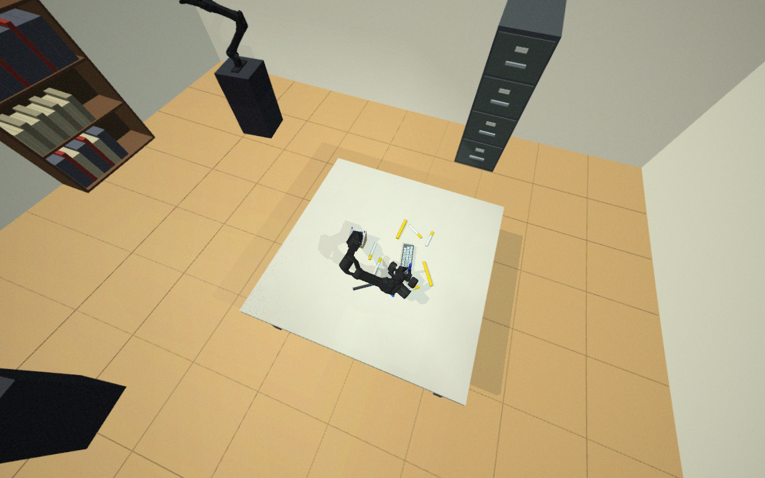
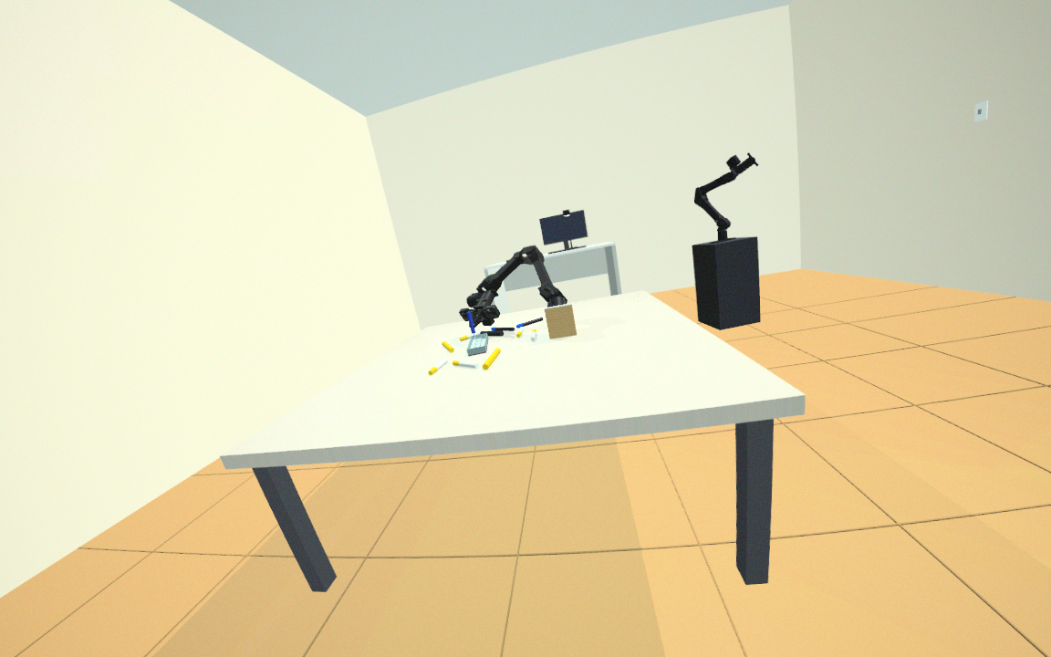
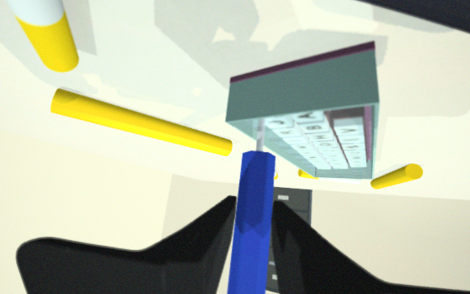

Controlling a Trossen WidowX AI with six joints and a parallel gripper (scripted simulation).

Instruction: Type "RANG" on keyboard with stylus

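My gripper is shut on the blue stylus. The stylus points away from the fingers and ends in a thin pale tip. The small keyboard has a grey-green case and rows of pale lettered keys. In the wrist view the tip overlaps the near rim of the case, just left of the J key. I cannot tell whether it touches the case or hangs above it. The lettering is seen at a steep slant, and the far keys are too small to read. The G key cannot be made out.
A thick yellow stick lies beside the keyboard, and another lies beyond it. White-and-yellow markers are scattered around. A black pen lies on the table. A brown panel stands near the arm's base.
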